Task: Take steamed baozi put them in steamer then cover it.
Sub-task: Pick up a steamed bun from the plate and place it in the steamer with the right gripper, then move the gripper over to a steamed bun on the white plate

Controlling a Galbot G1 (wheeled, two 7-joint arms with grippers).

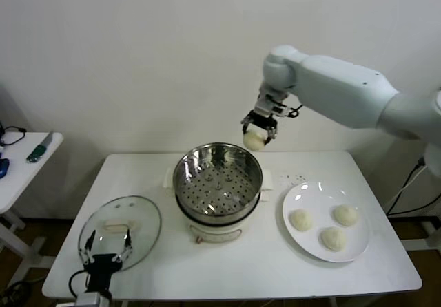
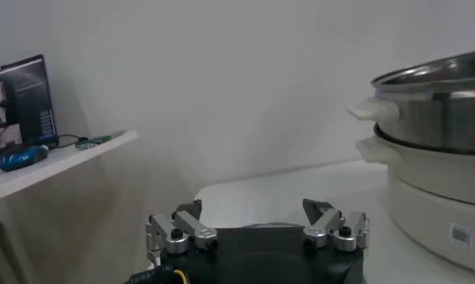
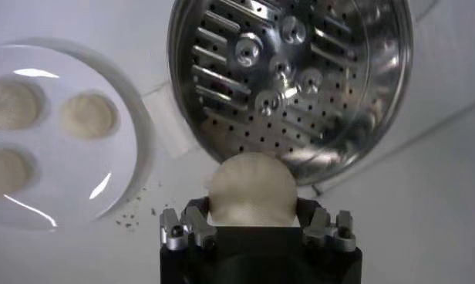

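Fingers of the right gripper (image 1: pixel 258 129) clamp one baozi (image 1: pixel 254 140), hanging above the steamer's (image 1: pixel 218 181) far rim toward the counter's (image 1: pixel 241 262) back edge (left gripper (image 1: pixel 105 252), fingers apart, idles near the front-left corner).

Steamer (image 1: pixel 218 183) mid-desk (image 1: pixel 262 266). Glass lid (image 1: pixel 120 230) on its left, left hand (image 1: pixel 107 250) over the lid. Plate (image 1: pixel 298 200) on its right with three baozi (image 1: pixel 333 238). Right hand (image 1: pixel 260 129) with fourth baozi (image 1: pixel 254 140) above steamer's far rim.
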